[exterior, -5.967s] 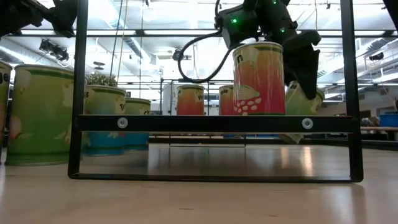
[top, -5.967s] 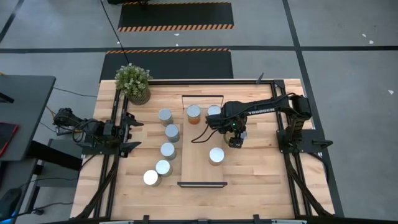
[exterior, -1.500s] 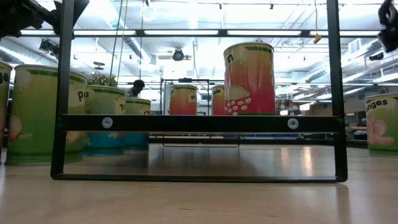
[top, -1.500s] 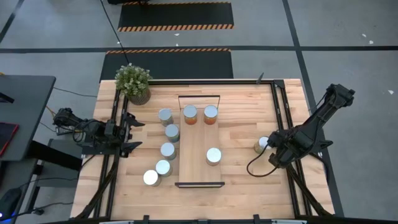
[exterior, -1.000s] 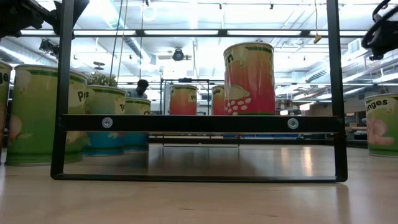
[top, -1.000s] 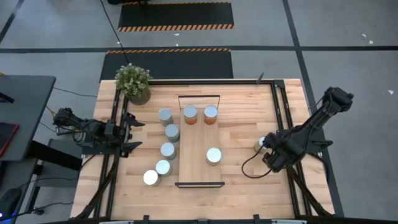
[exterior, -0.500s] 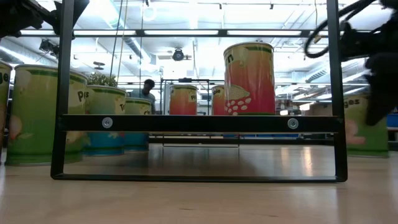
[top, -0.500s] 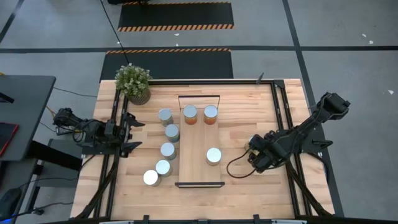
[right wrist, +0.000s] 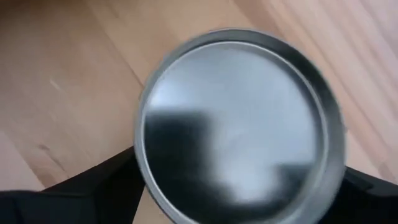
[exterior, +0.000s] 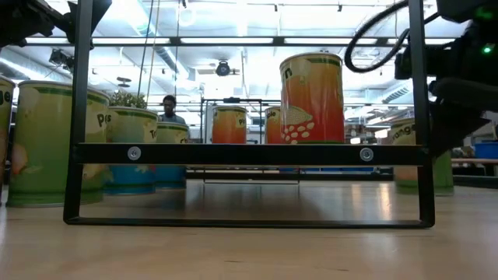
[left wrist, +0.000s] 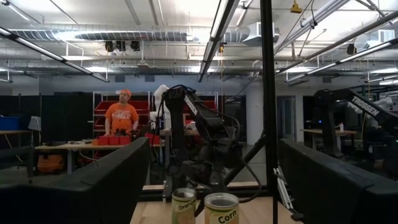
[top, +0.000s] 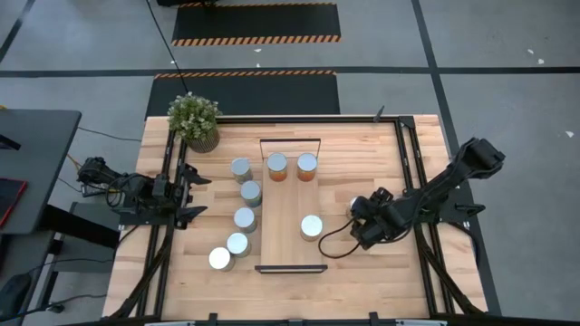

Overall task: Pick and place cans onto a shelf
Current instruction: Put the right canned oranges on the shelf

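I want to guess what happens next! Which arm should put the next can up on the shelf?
The right. Its gripper is closing on a silver-topped can, beside the light-wood shelf. The left gripper waits at the table's edge.

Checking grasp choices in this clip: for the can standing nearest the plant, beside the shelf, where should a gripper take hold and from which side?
Grip that can across its round side wall, coming straight down from above. It stands upright with its flat top up. I'd set the fingers along the table's length: another can stands close below it and the shelf edge runs close beside it. The left gripper waits nearest.
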